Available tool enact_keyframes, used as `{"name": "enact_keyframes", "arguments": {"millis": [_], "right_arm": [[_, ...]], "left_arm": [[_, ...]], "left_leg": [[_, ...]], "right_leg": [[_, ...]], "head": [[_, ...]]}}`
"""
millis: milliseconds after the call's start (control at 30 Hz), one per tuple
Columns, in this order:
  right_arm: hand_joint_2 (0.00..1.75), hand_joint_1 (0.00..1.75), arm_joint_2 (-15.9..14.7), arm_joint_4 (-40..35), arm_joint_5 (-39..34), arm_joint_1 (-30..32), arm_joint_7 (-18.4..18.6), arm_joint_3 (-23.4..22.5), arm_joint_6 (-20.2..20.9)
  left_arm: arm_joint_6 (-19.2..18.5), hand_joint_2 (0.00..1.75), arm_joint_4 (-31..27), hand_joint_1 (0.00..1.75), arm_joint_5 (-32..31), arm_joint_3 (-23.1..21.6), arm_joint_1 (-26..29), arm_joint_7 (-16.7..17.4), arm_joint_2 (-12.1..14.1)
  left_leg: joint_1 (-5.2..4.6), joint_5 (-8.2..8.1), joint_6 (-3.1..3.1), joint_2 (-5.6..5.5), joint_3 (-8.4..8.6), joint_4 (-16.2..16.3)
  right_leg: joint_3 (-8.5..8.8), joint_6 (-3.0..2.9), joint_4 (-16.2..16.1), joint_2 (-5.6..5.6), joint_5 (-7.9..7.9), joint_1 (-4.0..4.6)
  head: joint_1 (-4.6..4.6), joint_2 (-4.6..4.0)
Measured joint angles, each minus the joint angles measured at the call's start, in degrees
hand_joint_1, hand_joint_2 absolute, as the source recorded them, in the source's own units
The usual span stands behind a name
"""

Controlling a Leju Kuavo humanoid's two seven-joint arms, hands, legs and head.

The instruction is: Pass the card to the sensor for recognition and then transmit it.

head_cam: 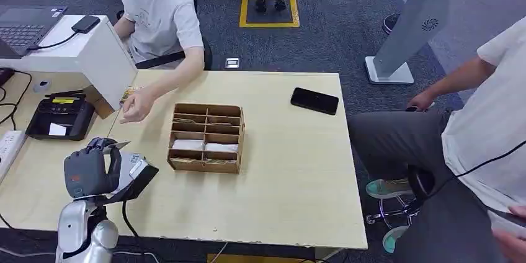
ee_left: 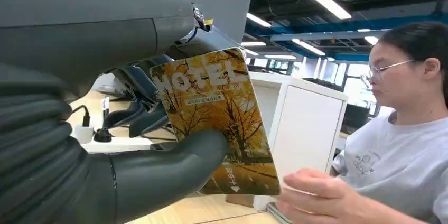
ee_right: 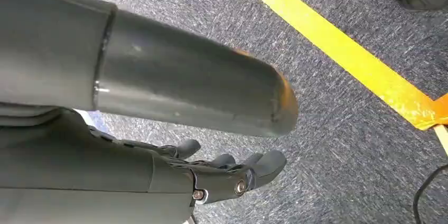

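Observation:
My left hand [head_cam: 92, 173] is raised over the table's front left part and pinches a hotel card [ee_left: 214, 113] printed with yellow autumn trees, held upright between the thumb [ee_left: 169, 168] and the fingers. From the head view the card's thin edge [head_cam: 120, 145] shows just above the hand. The grey-white card sensor [head_cam: 59, 118] lies at the table's left, close by my hand. My right hand [ee_right: 232, 174] hangs over grey carpet with nothing in it, its fingers loosely extended.
A person sits behind the table, one hand [head_cam: 138, 106] reaching near the sensor. A wooden card organiser [head_cam: 206, 137] stands mid-table, a black phone [head_cam: 314, 100] at the far right, a white box [head_cam: 96, 55] behind the sensor. Another person [head_cam: 477, 126] sits at the right.

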Motion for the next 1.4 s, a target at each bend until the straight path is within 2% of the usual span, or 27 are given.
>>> {"name": "enact_keyframes", "arguments": {"millis": [233,333,400,467,600,667,767,900,1233,1400], "right_arm": [[0.00,0.00,0.0,0.0,0.4,-0.1,-0.1,-0.2,0.0],[0.00,0.00,0.0,0.0,0.7,-0.1,-0.2,-0.3,0.0],[0.00,0.00,0.0,0.0,1.4,-0.1,-0.3,-0.6,0.0],[0.00,0.00,0.0,0.0,1.8,-0.2,-0.3,-1.3,0.0],[0.00,0.00,0.2,0.0,2.8,-0.2,0.0,-2.5,0.1],[0.00,0.00,0.3,0.0,3.1,-0.2,0.0,-3.1,0.4],[0.00,0.00,0.3,0.0,3.7,-0.2,0.0,-3.5,0.6],[0.00,0.00,0.3,0.0,4.6,-0.4,0.0,-4.3,0.7],[0.00,0.00,0.3,0.0,5.0,-0.6,-0.1,-4.6,0.7],[0.00,0.00,0.5,0.0,5.9,-0.6,-0.1,-4.6,0.6]], "left_arm": [[-0.2,1.75,0.0,1.75,0.4,0.0,0.0,-0.2,0.0],[-1.7,1.75,0.0,1.75,4.9,0.0,0.0,-2.4,0.0],[-4.0,1.75,-0.5,1.75,10.0,0.1,0.0,-4.2,-0.4],[-7.3,1.75,-1.5,1.75,14.4,0.6,0.0,-4.0,-1.4],[-17.1,1.75,-3.1,1.75,23.9,2.4,-0.8,0.7,-4.3],[-19.0,1.75,-3.2,1.75,27.0,3.6,-1.2,2.5,-5.2],[-19.9,1.75,-3.2,1.75,29.1,6.5,-2.0,4.1,-6.0],[-21.2,1.75,-3.1,1.75,30.4,10.0,-2.4,4.6,-6.6],[-21.5,1.75,-2.3,1.75,29.6,13.1,-3.0,4.6,-7.6],[-20.0,1.75,-1.1,1.75,28.5,15.8,-3.6,5.3,-7.7]], "left_leg": [[0.00,0.00,0.00,0.00,0.00,0.0],[0.00,0.00,0.00,0.00,0.00,0.0],[0.00,0.00,0.00,0.00,0.00,0.0],[-0.01,0.00,0.00,0.00,0.00,0.0],[-0.01,0.00,0.00,0.00,0.00,0.0],[0.00,0.00,0.00,0.01,0.01,0.0],[0.00,0.00,0.00,0.01,0.02,0.0],[0.02,0.00,0.00,0.01,0.03,0.0],[-0.01,0.00,0.00,0.01,0.02,0.0],[0.00,0.00,0.00,0.01,0.02,0.0]], "right_leg": [[0.00,0.00,0.0,0.00,0.00,0.00],[0.00,0.00,0.0,0.00,0.00,0.00],[0.00,0.00,0.0,0.00,0.00,0.00],[0.00,0.00,0.0,0.00,0.00,0.00],[0.02,0.02,0.0,0.00,0.01,0.00],[0.02,0.02,0.0,0.00,0.03,0.00],[0.02,0.01,0.0,0.01,0.03,0.00],[0.01,0.01,0.0,0.01,0.03,0.00],[0.03,0.03,0.0,0.01,0.04,0.00],[0.03,0.04,0.0,0.01,0.05,-0.01]], "head": [[0.00,0.00],[0.00,0.00],[0.02,0.00],[0.00,0.00],[0.00,0.00],[0.00,0.00],[0.00,0.00],[0.00,0.00],[0.00,0.00],[0.00,0.00]]}}
